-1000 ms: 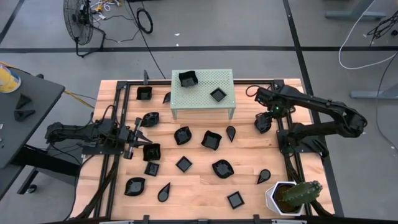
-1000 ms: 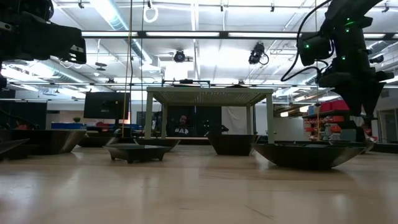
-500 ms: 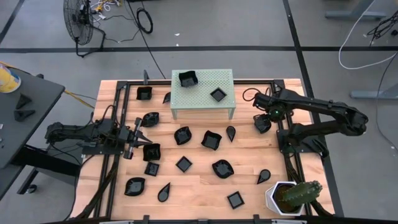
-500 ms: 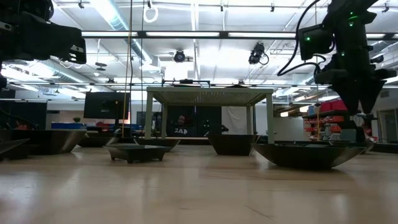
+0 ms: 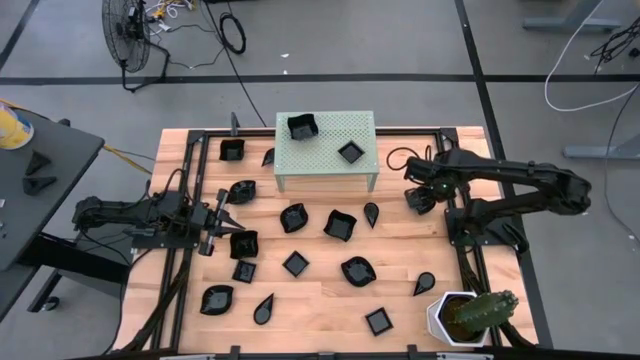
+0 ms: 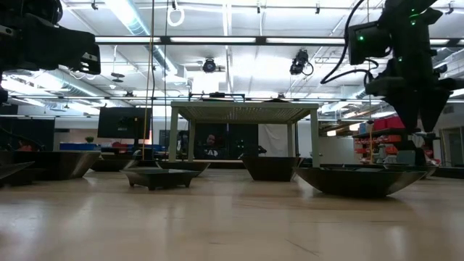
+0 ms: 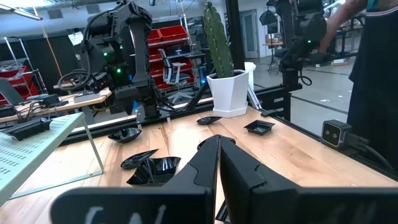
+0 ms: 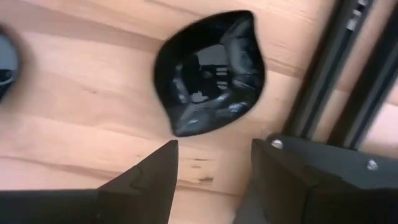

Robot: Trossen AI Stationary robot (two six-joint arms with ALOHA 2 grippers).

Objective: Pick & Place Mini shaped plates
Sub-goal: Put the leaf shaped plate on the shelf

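the right gripper (image 5: 419, 196) hangs over the right side of the table (image 5: 320, 300), just right of the pale green stand (image 5: 326, 152), its fingers (image 8: 152, 180) spread apart and holding nothing. directly below it a leaf-shaped plate (image 8: 208, 71) lies on the wood beside the black rail (image 8: 323, 81), apart from the fingers. the left gripper (image 5: 226, 227) is held well above the table on the left side, its jaws closed together with nothing between them, tips well above the plates on the table. 2 plates sit on top of the stand (image 5: 301, 127); the other mini plates are scattered over the table. a cactus pot (image 5: 447, 318) stands at the near right corner.
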